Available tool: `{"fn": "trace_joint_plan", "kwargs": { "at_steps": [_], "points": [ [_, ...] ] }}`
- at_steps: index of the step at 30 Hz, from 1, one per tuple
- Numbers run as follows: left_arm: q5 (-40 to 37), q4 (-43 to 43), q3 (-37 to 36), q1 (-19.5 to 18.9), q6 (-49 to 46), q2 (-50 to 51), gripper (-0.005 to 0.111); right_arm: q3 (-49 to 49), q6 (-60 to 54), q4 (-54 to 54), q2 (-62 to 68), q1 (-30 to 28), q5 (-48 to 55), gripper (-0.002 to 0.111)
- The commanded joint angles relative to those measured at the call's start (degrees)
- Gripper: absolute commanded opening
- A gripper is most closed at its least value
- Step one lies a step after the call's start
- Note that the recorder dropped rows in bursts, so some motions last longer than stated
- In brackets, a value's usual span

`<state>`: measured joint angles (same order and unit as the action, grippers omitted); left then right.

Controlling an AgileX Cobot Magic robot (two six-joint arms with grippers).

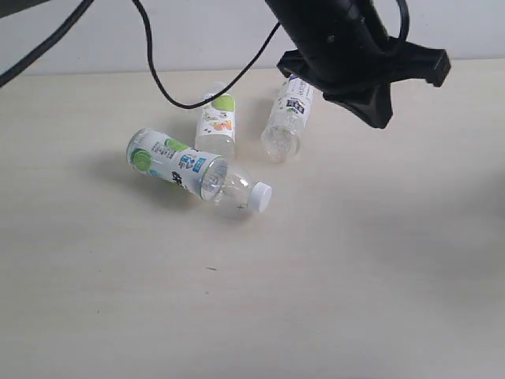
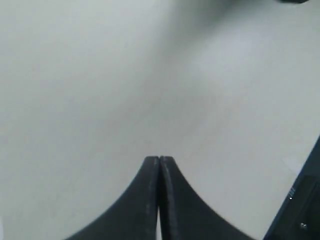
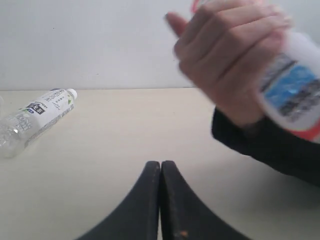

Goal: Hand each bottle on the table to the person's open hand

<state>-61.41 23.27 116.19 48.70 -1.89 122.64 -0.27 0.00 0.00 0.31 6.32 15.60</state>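
Jaws shut and empty on right gripper, nearer arm to white-and-blue labelled bottle lying on table just beside it, long axis pointing away from exterior camera, base nearest; left gripper likewise shut, empty, no bottle in view.

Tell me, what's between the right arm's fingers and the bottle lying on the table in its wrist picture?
Only bare table. In the right wrist view, nothing sits between the shut right fingers and that bottle.
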Motion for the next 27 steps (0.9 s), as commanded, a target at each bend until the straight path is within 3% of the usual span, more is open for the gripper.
{"fn": "trace_joint_plan", "kwargs": {
  "at_steps": [1, 6, 10, 20, 23, 27],
  "points": [
    [6.70, -2.18, -10.31, -0.11, -1.24, -6.07, 0.001, 0.27, 0.32, -0.30, -0.31, -0.31, -0.29, 0.000],
    [22.48, -4.22, -27.67, -0.79, -3.39, -16.03, 0.001, 0.27, 0.32, -0.30, -0.31, -0.31, -0.29, 0.000],
    [32.09, -6.02, -40.82, -3.87, -3.52, -25.21, 0.001, 0.27, 0.32, -0.30, -0.31, -0.31, -0.29, 0.000],
    [57.19, -3.84, -74.65, -17.83, -3.25, -51.89, 0.001, 0.27, 0.32, -0.30, -0.31, -0.31, -0.29, 0.000],
    [61.41, -4.41, -82.45, -20.30, -3.50, -59.29, 0.001, 0.27, 0.32, -0.30, -0.31, -0.31, -0.29, 0.000],
    [64.96, -6.23, -89.86, -20.46, -4.65, -66.52, 0.001, 0.27, 0.32, -0.30, -0.31, -0.31, -0.29, 0.000]
  ]
}}
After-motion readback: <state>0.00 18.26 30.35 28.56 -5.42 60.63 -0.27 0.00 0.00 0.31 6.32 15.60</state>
